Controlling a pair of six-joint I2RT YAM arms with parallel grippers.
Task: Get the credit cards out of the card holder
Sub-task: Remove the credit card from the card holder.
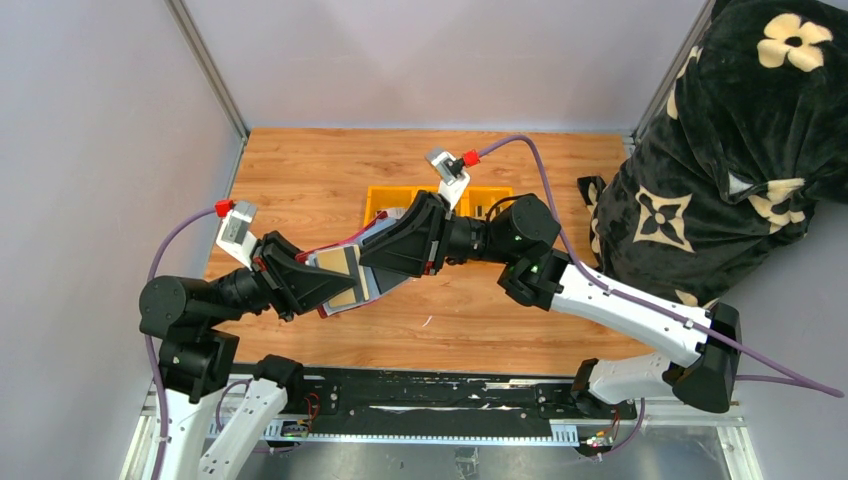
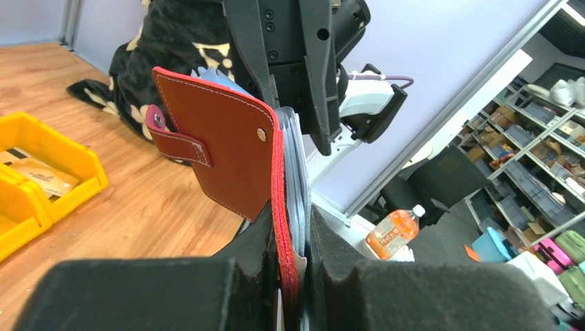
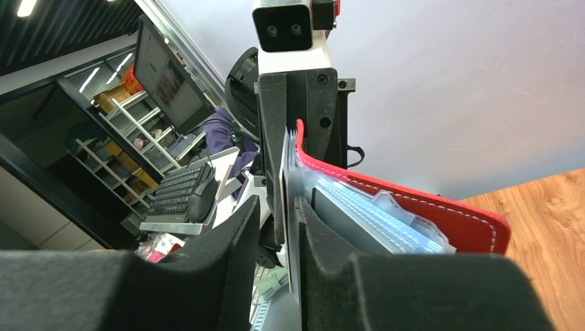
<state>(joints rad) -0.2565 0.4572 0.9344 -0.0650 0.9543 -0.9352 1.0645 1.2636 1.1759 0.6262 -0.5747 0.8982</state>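
The dark-red card holder (image 2: 221,145) hangs in the air between both grippers, its snap strap tab (image 2: 176,134) loose. My left gripper (image 2: 295,222) is shut on its red-stitched lower edge. In the top view the holder (image 1: 330,312) lies open above the table, with a grey and a tan credit card (image 1: 345,290) showing. My right gripper (image 3: 279,207) stands at the opposite edge. Its jaws are narrowly apart on either side of a grey card (image 3: 288,186). One pad touches the card and a slit shows on the other side. Clear sleeves (image 3: 376,217) line the holder (image 3: 448,217).
A yellow divided bin (image 1: 480,197) sits behind the grippers on the wooden table (image 1: 300,170). It shows in the left wrist view (image 2: 69,162), with flat things inside. A black flowered blanket (image 1: 730,130) is heaped at the right edge. Metal frame posts stand at the back corners.
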